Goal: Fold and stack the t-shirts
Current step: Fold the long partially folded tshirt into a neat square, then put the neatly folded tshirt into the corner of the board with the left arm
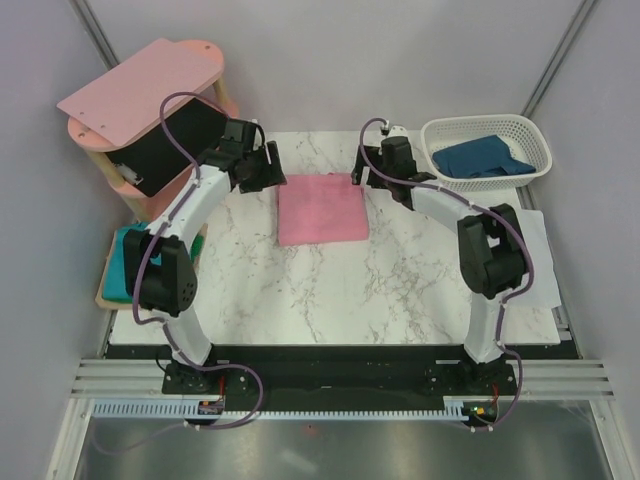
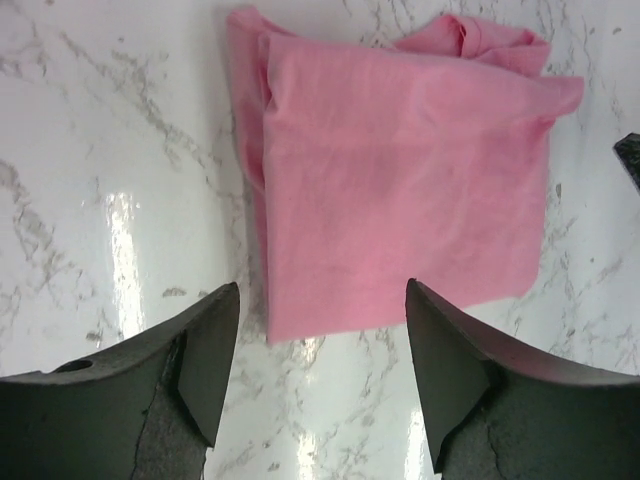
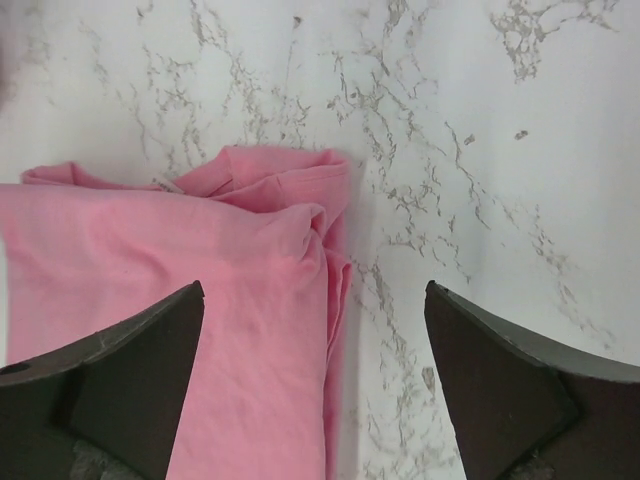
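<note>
On the far half of the table (image 1: 330, 300) lies the pink shirt (image 1: 322, 208), folded into a rough square and flat on the marble. At its far left corner hangs the left gripper (image 1: 268, 165), and at its far right corner the right gripper (image 1: 362, 172). Both have their fingers wide apart and hold nothing. In the left wrist view the shirt shows layered edges on one side, and one corner is bunched up. In the right wrist view the corner below the spread fingers is wrinkled, with several layers at the edge. The blue shirt (image 1: 480, 160) lies crumpled inside the basket (image 1: 540, 150) at the far right. The teal shirt (image 1: 122, 265) rests on a wooden tray (image 1: 103, 293) at the left, partly hidden behind the left arm (image 1: 165, 270). The shelf (image 1: 140, 85) stands in the far left corner.
</note>
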